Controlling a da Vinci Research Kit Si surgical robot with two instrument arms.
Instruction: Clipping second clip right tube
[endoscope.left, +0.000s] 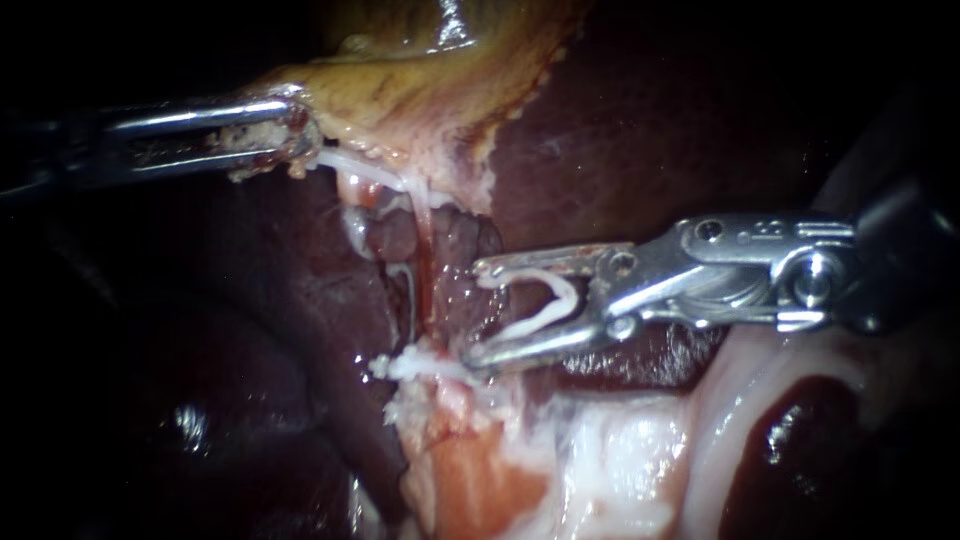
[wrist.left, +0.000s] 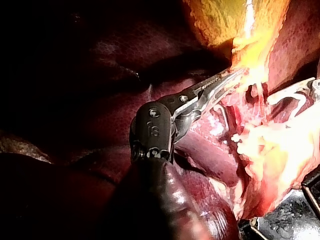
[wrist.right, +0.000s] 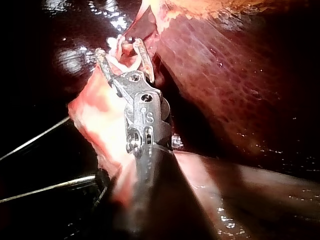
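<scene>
My right instrument (endoscope.left: 478, 312) comes in from the right, its jaws wide apart with a white clip (endoscope.left: 548, 300) seated between them, touching both. The jaw tips stop just right of a reddish tube (endoscope.left: 427, 275) that runs down from the gallbladder (endoscope.left: 420, 80). A thinner pale tube (endoscope.left: 408, 295) lies left of it. Neither tube is between the jaws. My left instrument (endoscope.left: 295, 135) is shut on the gallbladder's lower edge and holds it up and left. In the right wrist view the instrument (wrist.right: 120, 49) carries the clip (wrist.right: 121, 61). The left wrist view shows the left instrument (wrist.left: 227, 80) on the yellow edge.
Dark red liver (endoscope.left: 650, 120) lies behind and to the right of the jaws. Ragged pale tissue (endoscope.left: 600, 450) lies below the right instrument, and white frayed strands (endoscope.left: 405, 365) sit at the foot of the tubes. Dark liver (endoscope.left: 250, 380) fills the lower left.
</scene>
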